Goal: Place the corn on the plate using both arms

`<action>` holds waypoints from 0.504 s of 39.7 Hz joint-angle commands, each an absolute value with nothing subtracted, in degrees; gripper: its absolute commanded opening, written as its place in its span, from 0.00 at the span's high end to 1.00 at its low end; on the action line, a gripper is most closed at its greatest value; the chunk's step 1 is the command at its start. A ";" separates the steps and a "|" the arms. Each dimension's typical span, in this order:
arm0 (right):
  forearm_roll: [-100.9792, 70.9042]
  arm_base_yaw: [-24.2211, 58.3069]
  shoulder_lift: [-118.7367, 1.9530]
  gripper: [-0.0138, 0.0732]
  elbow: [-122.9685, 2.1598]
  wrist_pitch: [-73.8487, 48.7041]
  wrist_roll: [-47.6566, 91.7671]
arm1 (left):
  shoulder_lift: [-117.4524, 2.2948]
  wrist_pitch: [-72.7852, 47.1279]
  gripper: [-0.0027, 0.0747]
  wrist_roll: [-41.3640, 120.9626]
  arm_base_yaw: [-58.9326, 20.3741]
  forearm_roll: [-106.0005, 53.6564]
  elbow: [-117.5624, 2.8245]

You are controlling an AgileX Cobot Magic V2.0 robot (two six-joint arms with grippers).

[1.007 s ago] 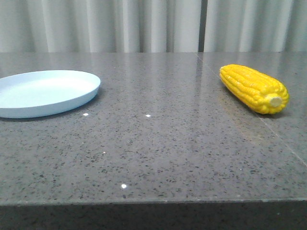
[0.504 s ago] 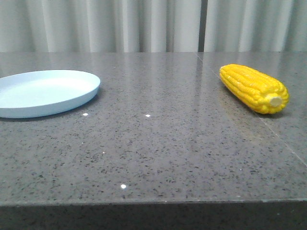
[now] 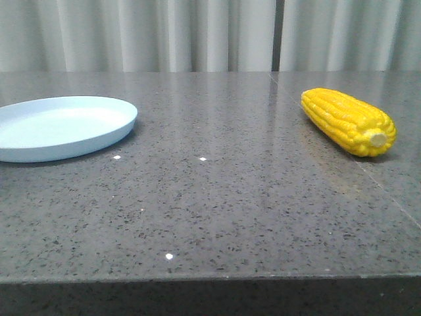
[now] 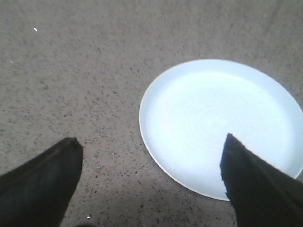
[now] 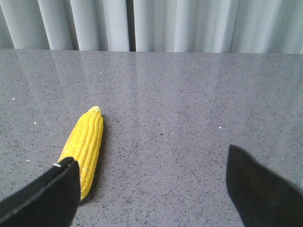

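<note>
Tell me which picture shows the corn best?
The front view: the whole corn lies unblocked, kernels and pale stub clear. The right wrist view shows it partly behind the right hand's finger. The left wrist view shows none.

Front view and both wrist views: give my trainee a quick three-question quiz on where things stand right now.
1. True or false: the corn already lies on the plate.
2. Which gripper has the corn in its wrist view? A) left gripper B) right gripper
3. Fill in: in the front view the corn's pale stub end points toward the ____ edge of the table.

Key:
1. False. The corn lies on the table's right side and the plate on its left, far apart.
2. B. The left wrist view shows the plate instead. Both sets of jaws stand open and hold nothing.
3. Near (front).
</note>
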State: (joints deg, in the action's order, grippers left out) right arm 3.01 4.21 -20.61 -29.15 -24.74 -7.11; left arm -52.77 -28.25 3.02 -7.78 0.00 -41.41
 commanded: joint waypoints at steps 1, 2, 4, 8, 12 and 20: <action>3.30 3.99 -21.47 0.10 -31.23 -20.43 -6.85 | -59.06 -30.36 0.31 3.08 -8.39 -0.66 -49.06; 3.30 3.99 -21.47 0.10 -31.23 -20.43 -6.85 | -61.00 -32.35 0.32 3.08 -8.39 -0.66 -50.96; 3.30 3.99 -21.47 0.10 -31.23 -20.43 -6.85 | -64.32 -35.72 0.33 2.96 -8.39 -0.66 -54.30; 3.30 3.99 -21.47 0.10 -31.23 -20.43 -6.85 | -70.42 -41.95 0.33 2.52 -8.39 -0.66 -60.36; 3.30 3.99 -21.47 0.10 -31.23 -20.43 -6.85 | -77.49 -47.04 0.33 2.52 -8.39 -0.66 -66.53; 3.30 3.99 -21.47 0.10 -31.23 -20.43 -6.85 | -86.98 -51.29 0.33 2.52 -8.39 -0.66 -73.01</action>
State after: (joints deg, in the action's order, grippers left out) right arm 3.01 4.21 -20.61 -29.15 -24.74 -7.11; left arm -85.96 -51.50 3.14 -8.04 0.00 -69.60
